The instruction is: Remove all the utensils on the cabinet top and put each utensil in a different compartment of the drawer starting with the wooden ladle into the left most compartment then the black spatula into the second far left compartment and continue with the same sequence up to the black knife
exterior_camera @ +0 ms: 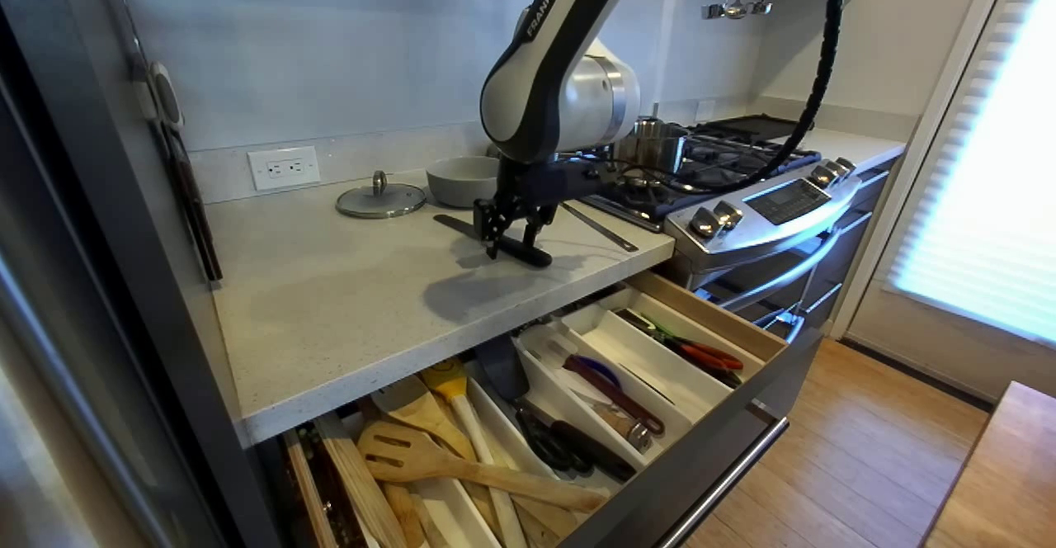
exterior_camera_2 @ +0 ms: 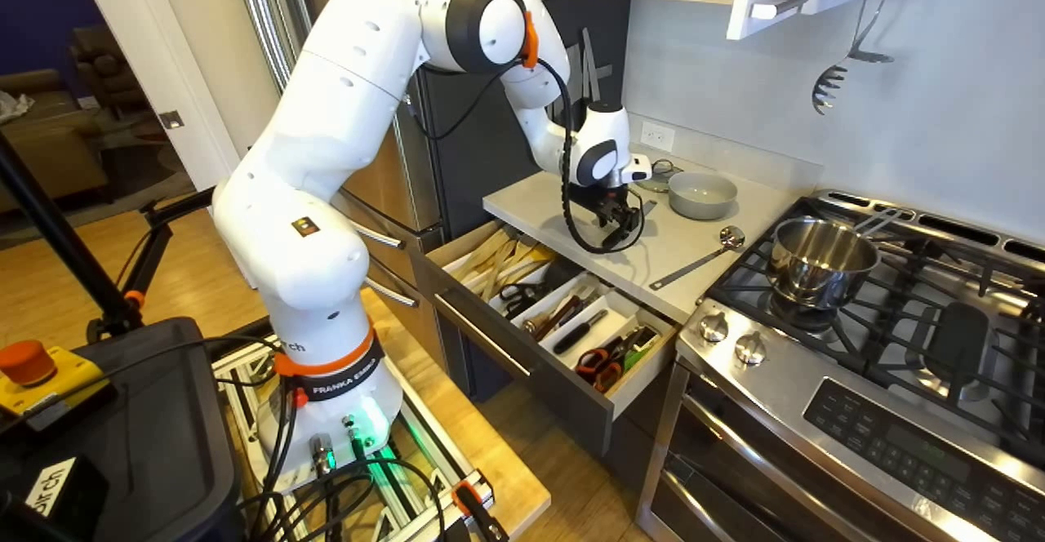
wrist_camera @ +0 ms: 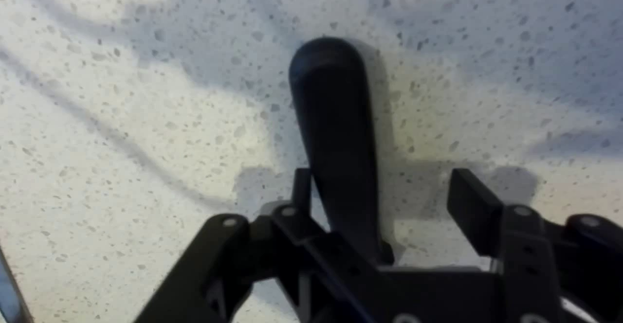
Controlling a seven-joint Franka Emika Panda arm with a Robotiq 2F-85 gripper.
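One knife; black, round-ended handle

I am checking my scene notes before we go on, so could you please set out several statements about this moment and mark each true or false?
1. The drawer is open. True.
2. The pincer is shut on the black-handled utensil. False: the pincer is open, with a gap beside the black-handled utensil.
3. The metal pot stands on the stove. True.
4. The gray bowl stands on the stove. False: the gray bowl stands on the countertop.
5. The metal ladle lies inside the drawer. False: the metal ladle lies on the countertop.
6. A slotted wooden turner lies in the drawer. True.
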